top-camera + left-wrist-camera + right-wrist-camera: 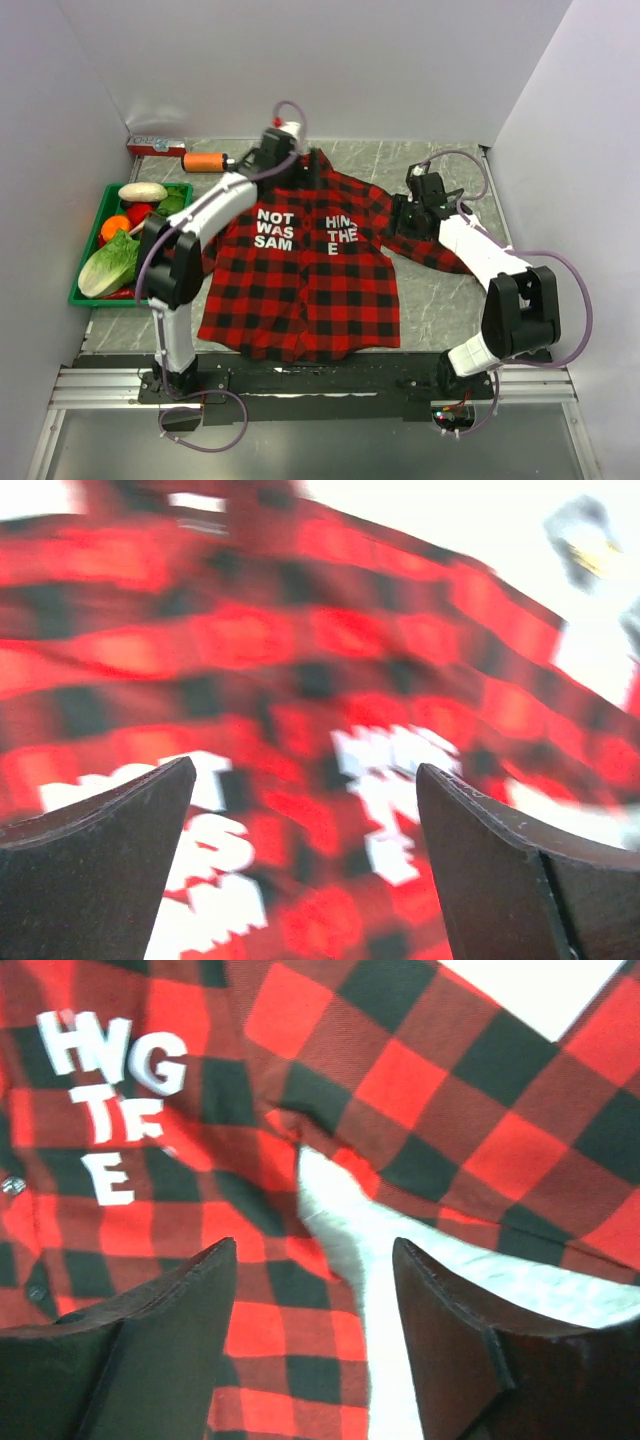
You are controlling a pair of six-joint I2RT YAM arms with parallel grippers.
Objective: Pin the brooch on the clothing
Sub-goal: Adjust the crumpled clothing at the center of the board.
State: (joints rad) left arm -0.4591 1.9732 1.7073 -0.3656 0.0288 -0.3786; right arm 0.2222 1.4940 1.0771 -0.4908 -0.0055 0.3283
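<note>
On grey marbled table (430, 300), plaid shirt (300, 290), white walls (350, 60)

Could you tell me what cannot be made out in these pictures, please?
- Brooch: seen in no view; where it is cannot be told.
- Shirt collar: top view, hidden under the left arm.
- Lettering: left wrist view, too blurred to read.
- Orange object at the back: top view, too small to name.

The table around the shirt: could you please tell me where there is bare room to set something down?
Bare table lies between the shirt and the right arm, and along the back wall behind the right sleeve. The left side is crowded: vegetable tray, orange cylinder, left arm.
</note>
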